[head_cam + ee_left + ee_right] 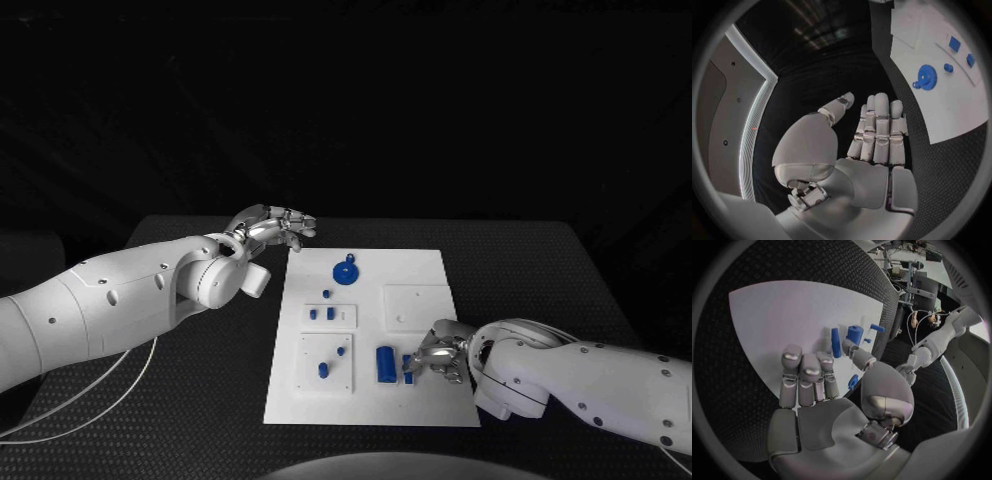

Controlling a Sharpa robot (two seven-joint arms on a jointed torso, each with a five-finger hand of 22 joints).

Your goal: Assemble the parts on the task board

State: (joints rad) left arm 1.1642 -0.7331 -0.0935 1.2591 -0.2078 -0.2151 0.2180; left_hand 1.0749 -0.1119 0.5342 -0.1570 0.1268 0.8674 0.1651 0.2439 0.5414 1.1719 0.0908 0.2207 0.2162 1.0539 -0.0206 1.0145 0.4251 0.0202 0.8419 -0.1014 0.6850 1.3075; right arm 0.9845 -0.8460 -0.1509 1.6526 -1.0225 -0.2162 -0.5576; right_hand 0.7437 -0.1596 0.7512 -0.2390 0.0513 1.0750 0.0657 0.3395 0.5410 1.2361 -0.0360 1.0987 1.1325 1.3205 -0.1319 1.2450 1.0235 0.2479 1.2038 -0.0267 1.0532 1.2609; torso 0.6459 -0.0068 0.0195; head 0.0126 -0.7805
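The white task board (411, 290) lies mid-table in the centre of the frame, with a blue gear (345, 270) near its upper edge and a blue cylinder (385, 363) toward its lower right; the right hand (434, 357) rests over that lower right part, though whether it holds anything cannot be told; the left hand (273, 226) hovers off the board's upper left corner, fingers apart and empty.

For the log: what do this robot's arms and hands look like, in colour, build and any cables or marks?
Both arms have smooth, rounded white shells with small dark dots on them. The left hand and right hand are silver metal with segmented fingers; the fingers show ribbed joints and paler pads at the tips. Thin white cables trail over the black table beside the left arm.
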